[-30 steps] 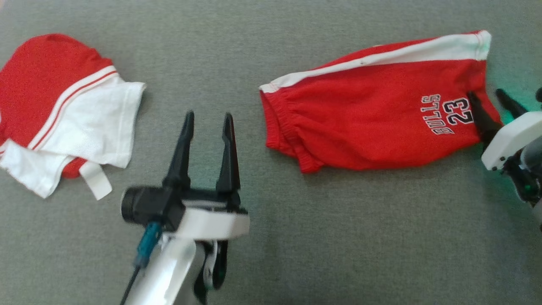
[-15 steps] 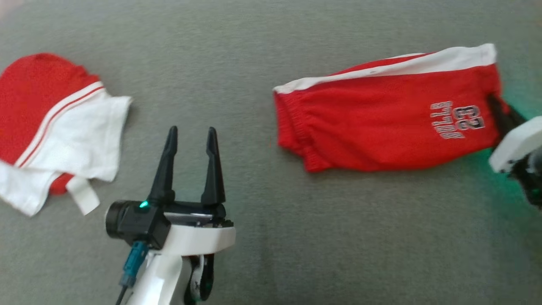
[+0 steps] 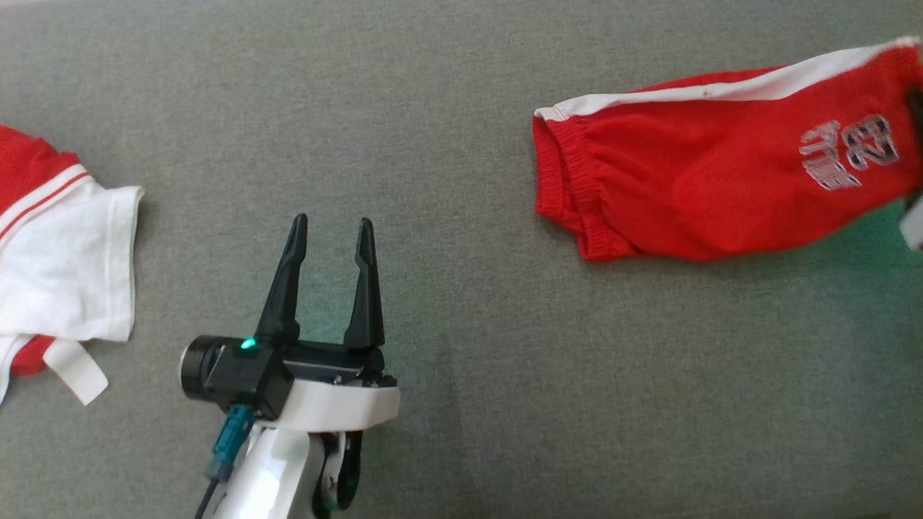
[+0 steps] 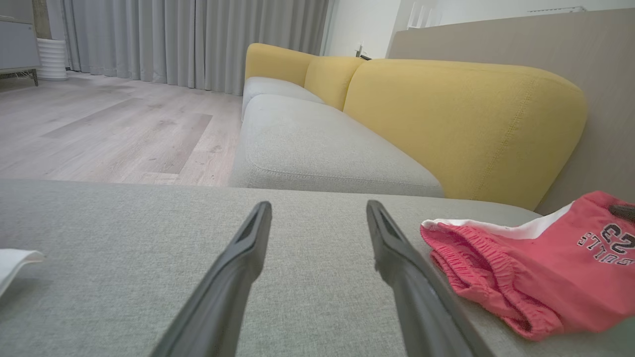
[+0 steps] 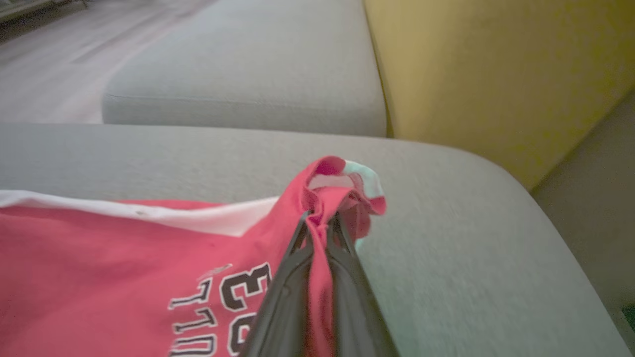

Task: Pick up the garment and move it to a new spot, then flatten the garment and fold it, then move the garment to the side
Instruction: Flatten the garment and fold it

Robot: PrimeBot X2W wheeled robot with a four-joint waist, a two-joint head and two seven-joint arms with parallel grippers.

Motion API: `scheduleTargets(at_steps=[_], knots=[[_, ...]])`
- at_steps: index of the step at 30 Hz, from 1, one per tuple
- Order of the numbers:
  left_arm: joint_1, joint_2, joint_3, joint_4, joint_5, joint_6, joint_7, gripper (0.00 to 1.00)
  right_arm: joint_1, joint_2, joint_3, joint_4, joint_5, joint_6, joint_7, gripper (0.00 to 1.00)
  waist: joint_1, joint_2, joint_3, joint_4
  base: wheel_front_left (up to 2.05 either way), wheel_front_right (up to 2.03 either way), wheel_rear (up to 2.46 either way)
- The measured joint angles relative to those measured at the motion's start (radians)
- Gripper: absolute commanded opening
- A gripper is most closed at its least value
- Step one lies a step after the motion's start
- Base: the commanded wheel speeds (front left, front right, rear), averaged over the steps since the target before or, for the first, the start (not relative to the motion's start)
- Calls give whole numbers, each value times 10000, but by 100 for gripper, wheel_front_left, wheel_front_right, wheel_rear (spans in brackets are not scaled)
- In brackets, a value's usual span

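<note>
Red shorts [image 3: 692, 194] are being dragged toward 3 o'clock on the grey cushion [image 3: 461, 108], stretched 9 to 3, with the hem being pinched by the right gripper [image 5: 320, 218]. The left gripper [image 3: 328, 231] is being held with fingers wide apart, the shorts at its 2 o'clock.

Home liv. rm: yellow-backed sofa [image 4: 461, 119] w/ grey seats, full-length grey curtains [image 4: 188, 39] upper left, wood-plank floor [image 4: 99, 134] at left.

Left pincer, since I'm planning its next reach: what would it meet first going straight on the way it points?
Nothing nearby, it seems: the open left pincer points over bare grey fabric cushion; the red white-striped shorts lie off to its right. Depth unclear.
</note>
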Motion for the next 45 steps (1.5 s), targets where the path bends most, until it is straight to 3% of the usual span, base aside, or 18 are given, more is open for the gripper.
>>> scheduleTargets(at_steps=[5,11,17,19,25,30,31,37,45], knots=[[0,-2,-119,150,-165,-77,0,100,-152,4,146,-1695,-552,0,142,0,0,0,-168,179,0,0,0],[35,-2,-159,136,-443,15,0,100,354,54,205,-4470,-1156,0,1149,0,-1,0,-354,592,0,0,0],[62,-2,-378,119,-742,19,0,100,1272,968,832,-6032,-1563,0,2487,0,-2,0,-397,1012,0,0,0],[62,-2,-418,117,-775,25,0,100,1403,1131,905,-6117,-1616,0,2566,100,-2,0,-396,1075,0,0,0],[74,-4,-414,84,-777,115,0,100,2131,1674,176,-6441,-1816,0,2176,100,-1,0,-527,1209,0,0,0],[367,-4,-232,19,-775,117,0,100,3180,1724,-1459,-6498,-2134,0,1745,100,-2,0,-862,1115,0,0,0],[564,-4,-159,-46,-775,123,0,100,3738,1808,-2111,-6412,-2188,0,1630,100,-2,0,-1034,1075,0,0,0],[1150,-2,192,-297,-736,194,0,100,5065,2330,-3728,-5902,-3024,0,633,100,-3,0,-1613,992,0,0,0],[2471,0,706,-384,-336,186,0,100,6616,3450,-4372,-4982,-4874,0,-955,100,-3,0,-2495,847,0,0,0]])
